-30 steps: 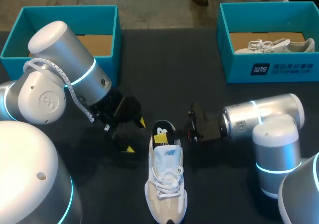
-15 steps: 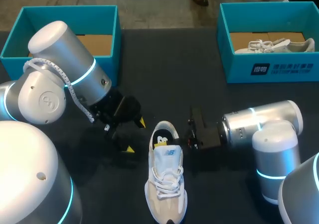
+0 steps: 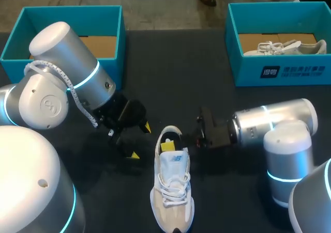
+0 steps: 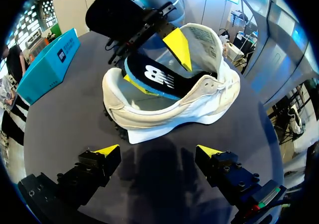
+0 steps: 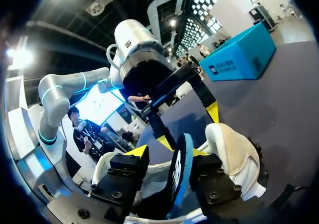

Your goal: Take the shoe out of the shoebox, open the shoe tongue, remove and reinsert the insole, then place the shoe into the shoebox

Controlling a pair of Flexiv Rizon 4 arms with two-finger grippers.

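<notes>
Table (image 3: 181, 62): flat, matte, dark grey-black. Two teal shoeboxes at the far edge, open tops, brown card liner inside. L box (image 3: 72, 8) at ~10 o'clock, R box (image 3: 289, 70) at ~2 o'clock, well apart. R box has a pale laced spare shoe (image 3: 282, 47) lying inside on its side. Task shoe (image 3: 172, 191) is out of the boxes, upright on the table at ~6 o'clock, toe to 6, heel to 12. Upper is cream/white, looks like mesh w/ soft suede-like panels. White laces, tied. White chunky sole w/ dark tread lugs at the heel. Heel collar is padded and gapes open. Insole (image 4: 164, 79): thin, curved, black top w/ white print, blue edge, part-way out of the heel opening, standing on edge. R arm (image 3: 274, 121): silver, comes in from 3 o'clock, forearm near level, wrist aimed at the heel. R gripper (image 5: 168, 153): fingers about half open, closing on the insole, one yellow tip each side, not yet pinching it at the heel opening. L arm (image 3: 67, 77): silver, white cable looped on it, comes in from 9 o'clock. L gripper (image 3: 140, 141): low over the table just beside the shoe at its 10 o'clock, jaws spread wide, nothing held, shoe side ahead of the fingers, not touching.
</notes>
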